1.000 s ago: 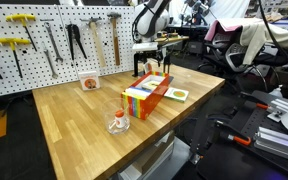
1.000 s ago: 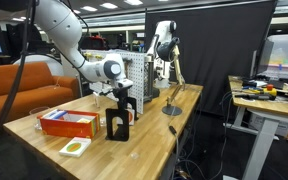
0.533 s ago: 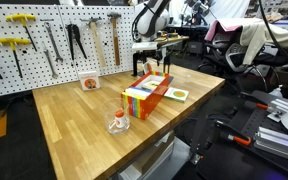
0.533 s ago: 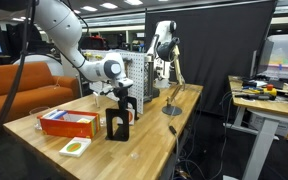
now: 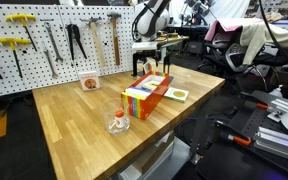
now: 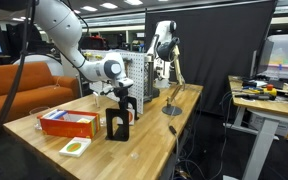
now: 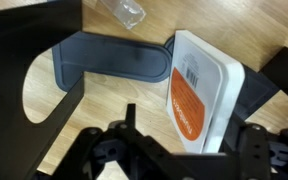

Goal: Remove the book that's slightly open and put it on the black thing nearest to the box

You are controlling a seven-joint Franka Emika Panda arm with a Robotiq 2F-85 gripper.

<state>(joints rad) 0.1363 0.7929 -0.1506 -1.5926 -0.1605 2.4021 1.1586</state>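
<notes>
One glossy white-and-orange book [image 7: 199,88] stands on edge on the woodgrain counter [image 7: 114,110], right beside a matte black, L-shaped bookend [image 7: 104,58]. The gripper [image 7: 179,150] hovers over it, dark fingers [image 7: 99,155] spread wide either side of the book's upper edge. A rectangular orange box [image 6: 67,122] lies nearby.

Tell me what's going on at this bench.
The robot arm hangs its pincer right over a white book with an orange panel, which stands by a black bookend on the wooden bench. In the wrist view the jaws stand open on either side of the book, so nothing is gripped yet. The colourful box lies close by.
</notes>
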